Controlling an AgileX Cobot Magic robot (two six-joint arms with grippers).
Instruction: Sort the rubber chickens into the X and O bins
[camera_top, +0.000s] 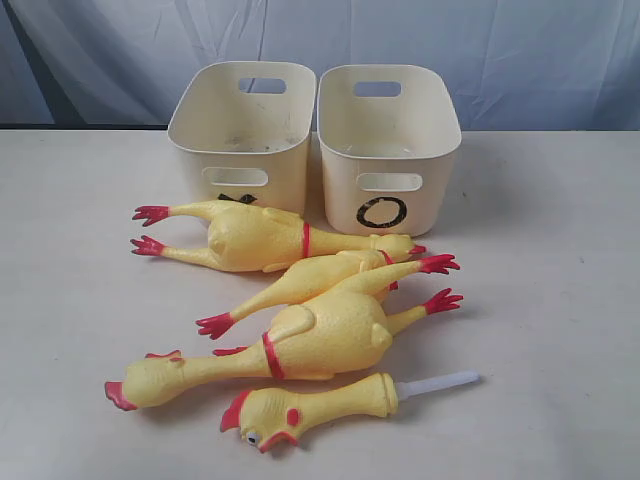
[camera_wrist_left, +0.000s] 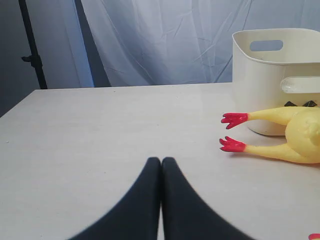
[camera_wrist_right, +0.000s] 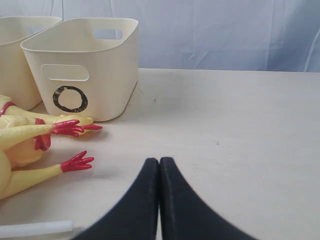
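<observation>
— Bins?
— Two cream plastic tubs with slot handles, side by side at the far middle of the pale table (camera_top: 560, 300): X tub (camera_top: 285, 175) left, mark half hidden; O tub (camera_top: 340, 200) right.
— Chickens?
— Four yellow rubber ones, three with red feet, lying just near of the tubs, outside both: large chicken (camera_top: 250, 238) farthest, slim chicken (camera_top: 300, 283) between, second large chicken (camera_top: 320, 335) nearer, small chicken with white tube (camera_top: 320, 405) nearest.
— Grippers?
— Left black gripper (camera_wrist_left: 161, 161) clenched, empty, left of the heap; right black gripper (camera_wrist_right: 159, 161) clenched, empty, right.
</observation>
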